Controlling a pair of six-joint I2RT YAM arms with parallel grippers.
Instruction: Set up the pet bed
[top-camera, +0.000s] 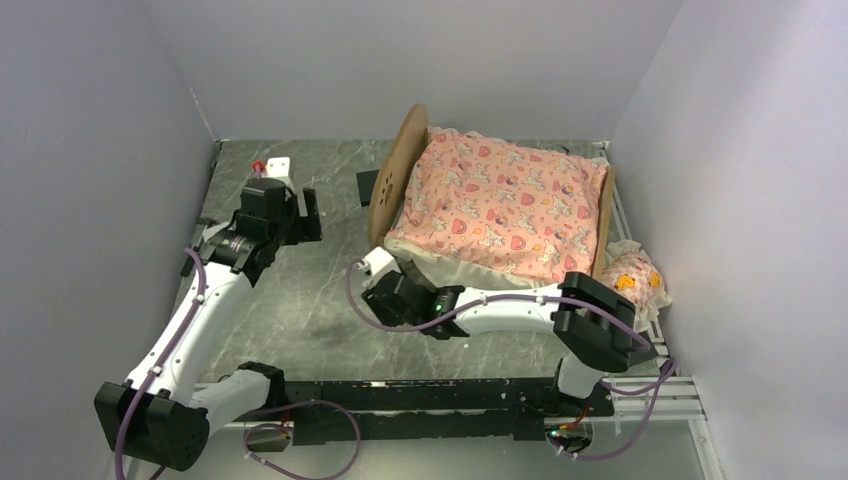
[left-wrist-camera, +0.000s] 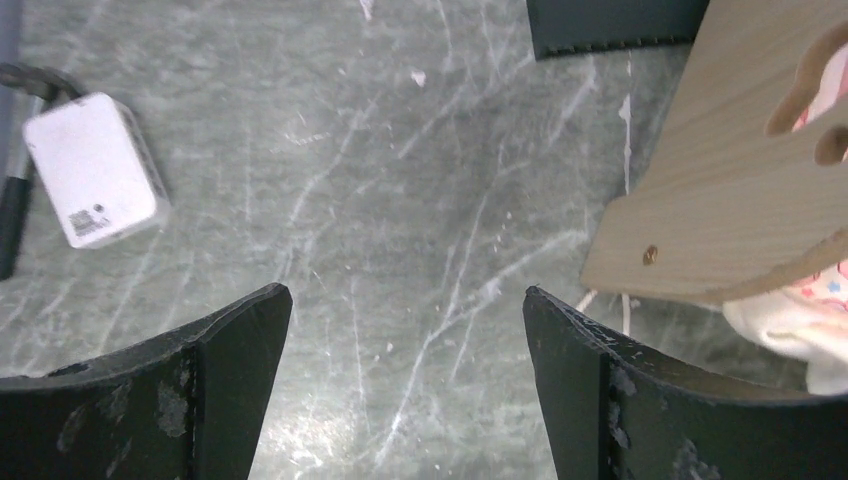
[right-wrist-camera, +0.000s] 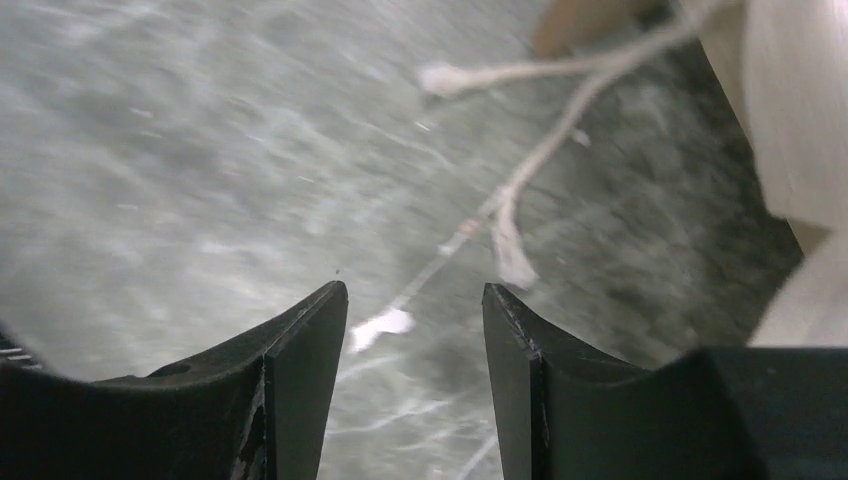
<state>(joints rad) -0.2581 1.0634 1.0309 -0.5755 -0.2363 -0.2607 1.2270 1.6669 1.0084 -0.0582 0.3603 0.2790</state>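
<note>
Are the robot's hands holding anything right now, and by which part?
Nothing is held. The left gripper and the right gripper both have their fingers apart over the table.

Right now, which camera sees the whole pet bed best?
The top camera: it shows the whole pet bed, with the pink mattress on it. The left wrist camera catches only part of the wooden headboard. The right wrist camera shows just blurry loose strings and a blurry edge of the pet bed.

Gap btw white box (top-camera: 281, 168) & pet bed (top-camera: 398, 176)
</note>
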